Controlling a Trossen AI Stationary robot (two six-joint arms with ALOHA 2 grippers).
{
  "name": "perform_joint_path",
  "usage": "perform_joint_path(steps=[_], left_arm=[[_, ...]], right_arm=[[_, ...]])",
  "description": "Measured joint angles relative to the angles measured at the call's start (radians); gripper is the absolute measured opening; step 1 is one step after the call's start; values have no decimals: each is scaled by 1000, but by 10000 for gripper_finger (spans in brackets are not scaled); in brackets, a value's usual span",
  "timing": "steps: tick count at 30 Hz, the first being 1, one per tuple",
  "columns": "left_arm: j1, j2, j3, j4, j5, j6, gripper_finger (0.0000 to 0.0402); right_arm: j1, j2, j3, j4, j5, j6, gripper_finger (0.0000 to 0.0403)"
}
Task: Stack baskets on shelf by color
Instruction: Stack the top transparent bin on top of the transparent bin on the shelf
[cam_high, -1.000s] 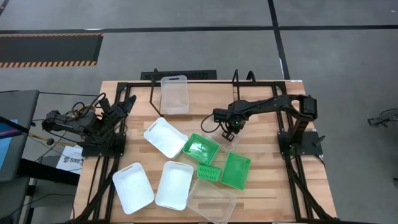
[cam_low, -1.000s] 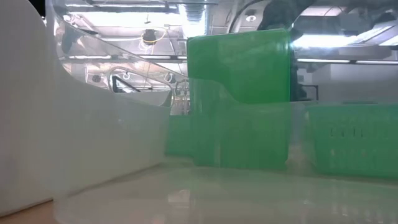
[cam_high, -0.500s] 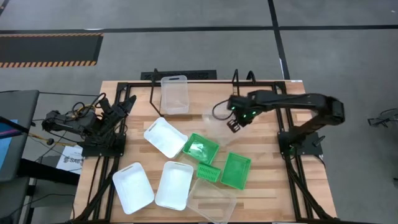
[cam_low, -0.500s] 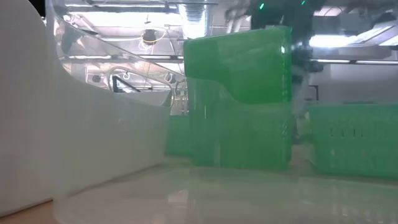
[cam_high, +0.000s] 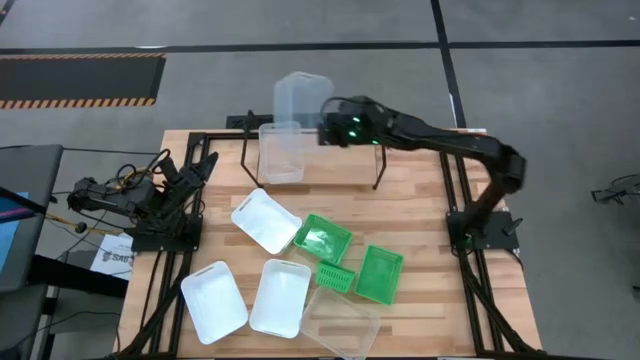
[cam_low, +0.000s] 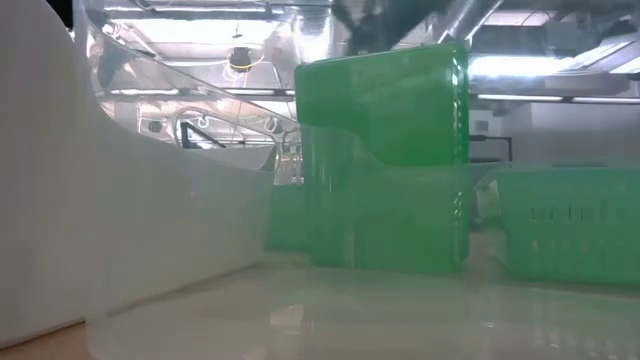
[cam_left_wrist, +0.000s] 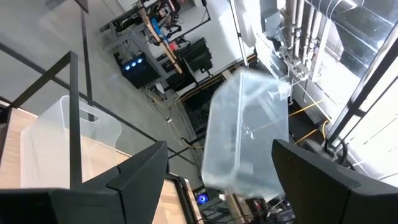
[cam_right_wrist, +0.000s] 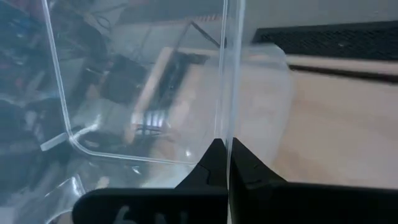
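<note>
My right gripper (cam_high: 327, 124) is shut on a clear basket (cam_high: 300, 98), held in the air over the table's far edge, above the shelf (cam_high: 378, 160). A second clear basket (cam_high: 281, 152) sits on the shelf's left end. A third clear basket (cam_high: 340, 322) lies at the near edge. Three white baskets (cam_high: 265, 220) (cam_high: 213, 300) (cam_high: 279, 297) and three green ones (cam_high: 322, 240) (cam_high: 379, 273) (cam_high: 335, 276) lie on the table. My left gripper (cam_left_wrist: 219, 146) waits open at the left edge and sees the held basket (cam_left_wrist: 245, 137). My right gripper pinches the clear basket's side wall at its rim (cam_right_wrist: 226, 127), one finger inside the basket and one outside. It reaches in slanting down from the table's right. The basket is lifted clear and hangs tilted in the air beyond the fingers.
The black frame (cam_high: 455, 215) runs round the wooden table. The low view is filled by the near clear basket's wall (cam_low: 180, 200) and the green baskets (cam_low: 385, 160). Bare wood shows right of the shelf and along the right side.
My right gripper has risen from the table's middle and swung toward the far edge and the left, closing shut. The clear basket it carries has gone from just above the green baskets to high over the shelf's left part, near the clear basket there.
</note>
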Motion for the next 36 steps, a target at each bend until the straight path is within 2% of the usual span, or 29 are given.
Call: perform_joint_path(steps=[6,13,21,36], left_arm=[[0,0,0,-3,0,0,279],[0,0,0,-3,1,0,279],[0,0,0,-7,5,0,279],[0,0,0,-11,4,0,279]], right_arm=[[-13,231,209,-39,-38,-6,1],[-12,380,344,-154,-54,-2,1],[-7,421,368,-263,-46,1,0],[17,440,366,-279,-29,17,1]])
